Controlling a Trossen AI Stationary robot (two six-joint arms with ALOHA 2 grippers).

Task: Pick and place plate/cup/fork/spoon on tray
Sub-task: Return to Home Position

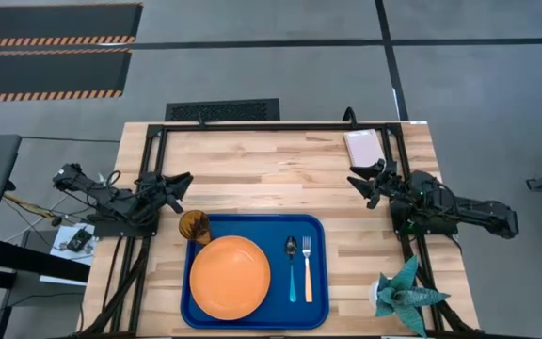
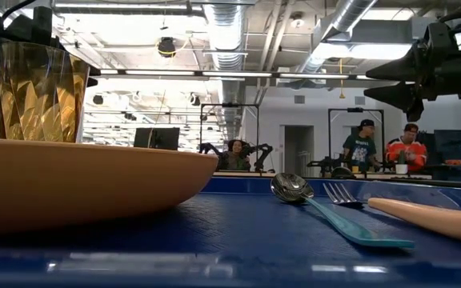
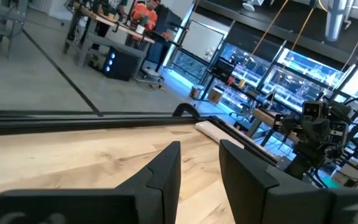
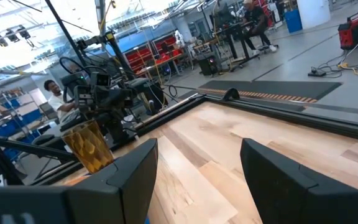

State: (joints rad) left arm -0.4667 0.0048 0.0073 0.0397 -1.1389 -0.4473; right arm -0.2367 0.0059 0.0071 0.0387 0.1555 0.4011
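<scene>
The blue tray lies at the table's near middle. The orange plate rests flat on its left half. The amber cup stands upright in the tray's far left corner and also shows in the right wrist view. The blue-handled spoon and the orange-handled fork lie side by side on the tray's right half, handles toward the near edge. My left gripper is open and empty, above the table just beyond the cup. My right gripper is open and empty at the far right.
A pinkish-white notebook lies at the table's far right corner, just beyond my right gripper. A teal plant ornament stands at the near right edge. Bare wood lies between the two grippers, beyond the tray. People show in the room behind.
</scene>
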